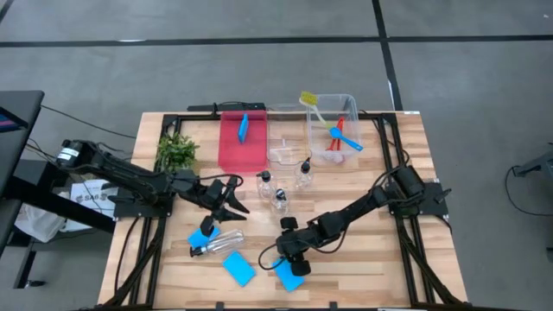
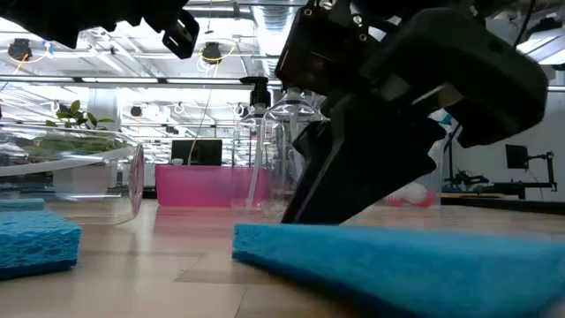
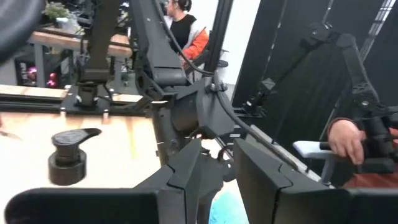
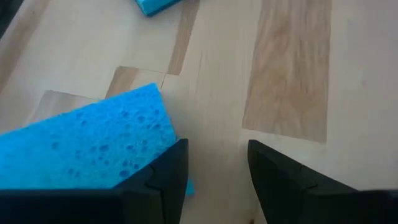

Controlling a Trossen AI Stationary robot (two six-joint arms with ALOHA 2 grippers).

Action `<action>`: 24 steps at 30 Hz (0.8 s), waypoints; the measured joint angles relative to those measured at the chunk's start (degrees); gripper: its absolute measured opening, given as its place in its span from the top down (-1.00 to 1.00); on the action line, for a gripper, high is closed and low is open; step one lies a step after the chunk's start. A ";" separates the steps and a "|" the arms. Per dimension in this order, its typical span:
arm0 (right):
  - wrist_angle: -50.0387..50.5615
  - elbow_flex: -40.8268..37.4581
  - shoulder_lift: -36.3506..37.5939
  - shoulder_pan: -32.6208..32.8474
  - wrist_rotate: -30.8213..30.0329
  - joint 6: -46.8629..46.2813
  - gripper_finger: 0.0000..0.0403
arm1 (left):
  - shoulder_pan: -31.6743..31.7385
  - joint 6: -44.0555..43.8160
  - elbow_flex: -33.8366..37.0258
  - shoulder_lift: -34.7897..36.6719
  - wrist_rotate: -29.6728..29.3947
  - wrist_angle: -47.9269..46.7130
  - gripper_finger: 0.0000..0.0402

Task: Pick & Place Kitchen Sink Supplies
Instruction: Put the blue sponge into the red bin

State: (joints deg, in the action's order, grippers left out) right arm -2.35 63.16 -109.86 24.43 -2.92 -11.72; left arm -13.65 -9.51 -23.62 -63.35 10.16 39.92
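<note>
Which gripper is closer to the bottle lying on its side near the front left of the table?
Left. The left gripper hangs just above and behind the lying bottle. The right gripper is further off to its right, down over a blue sponge.

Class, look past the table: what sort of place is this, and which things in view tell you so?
Probably a robotics lab or workshop, not a home kitchen: a bare wooden table in a black metal frame, grey floor marked with dark lines, and ceiling strip lights over other workbenches.
</note>
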 joint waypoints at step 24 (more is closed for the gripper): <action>9.14 -0.25 6.28 -0.06 -6.77 4.13 0.52 | -0.72 0.14 0.00 -0.43 -0.07 1.28 0.53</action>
State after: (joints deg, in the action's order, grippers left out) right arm 6.79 62.92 -103.58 24.36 -9.69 -7.60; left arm -14.37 -9.37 -23.62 -63.79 10.09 41.21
